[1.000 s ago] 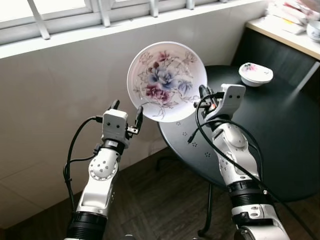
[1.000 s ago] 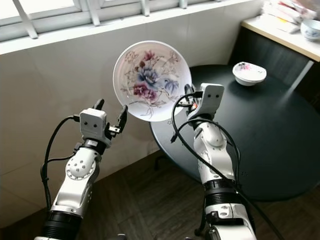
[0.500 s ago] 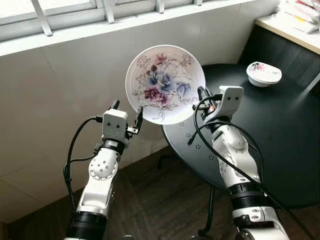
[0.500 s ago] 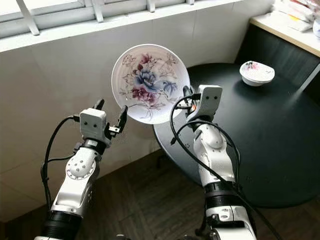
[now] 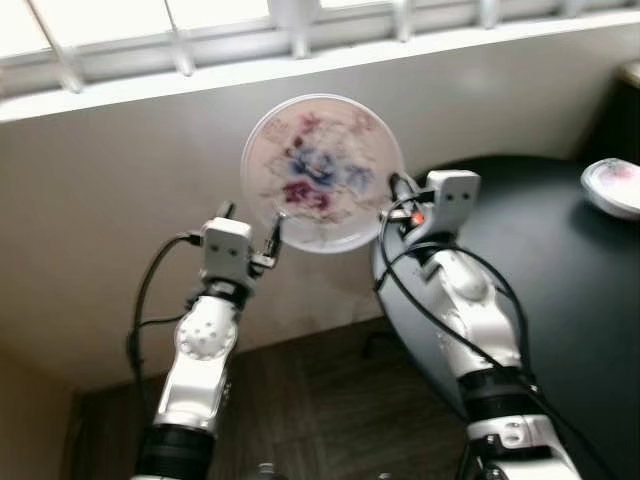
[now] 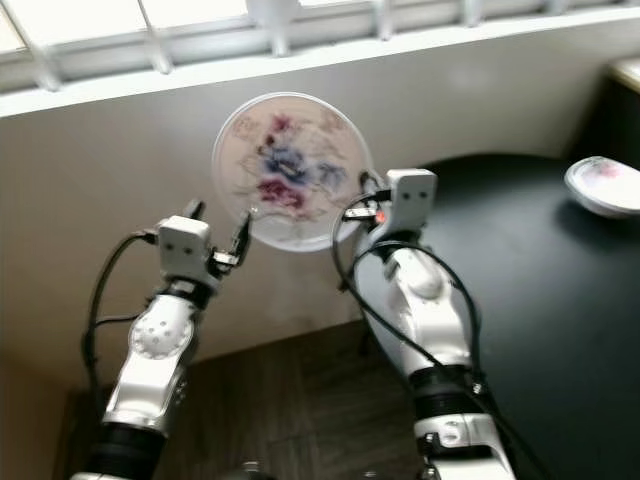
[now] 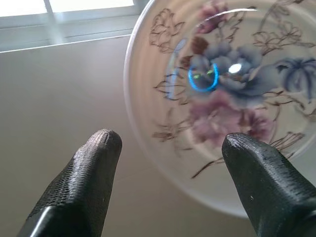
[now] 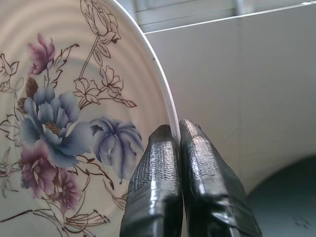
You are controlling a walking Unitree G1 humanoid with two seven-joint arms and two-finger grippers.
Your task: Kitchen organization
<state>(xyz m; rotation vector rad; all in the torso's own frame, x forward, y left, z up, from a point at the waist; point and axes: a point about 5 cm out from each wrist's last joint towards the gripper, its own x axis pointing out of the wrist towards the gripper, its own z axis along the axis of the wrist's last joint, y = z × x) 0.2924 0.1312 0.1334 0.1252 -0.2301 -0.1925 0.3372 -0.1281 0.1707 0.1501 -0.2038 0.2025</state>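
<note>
Plate (image 5: pixel 322 172) with blue and purple flowers stands on edge in the air, its painted face turned toward the head camera, in front of a pale wall (image 5: pixel 120 170) that runs under a bright window with white bars (image 5: pixel 180 25). Left gripper (image 5: pixel 250 225) is raised at the plate's lower left edge, its two black fingers (image 7: pixel 86 177) spread wide and gripping nothing, with the plate just beyond them in the left wrist view. Right gripper (image 8: pixel 183 148) pinches the plate's rim at its right side, the fingers pressed close together with the thin white edge between them. Dark wood floor (image 5: pixel 320 400) lies below both arms. To the right, a round black table (image 5: pixel 560 290) reaches from behind the right arm to the picture's right edge, and a small white flowered dish (image 5: pixel 612 186) sits on it toward its far right edge, well apart from the held plate.
</note>
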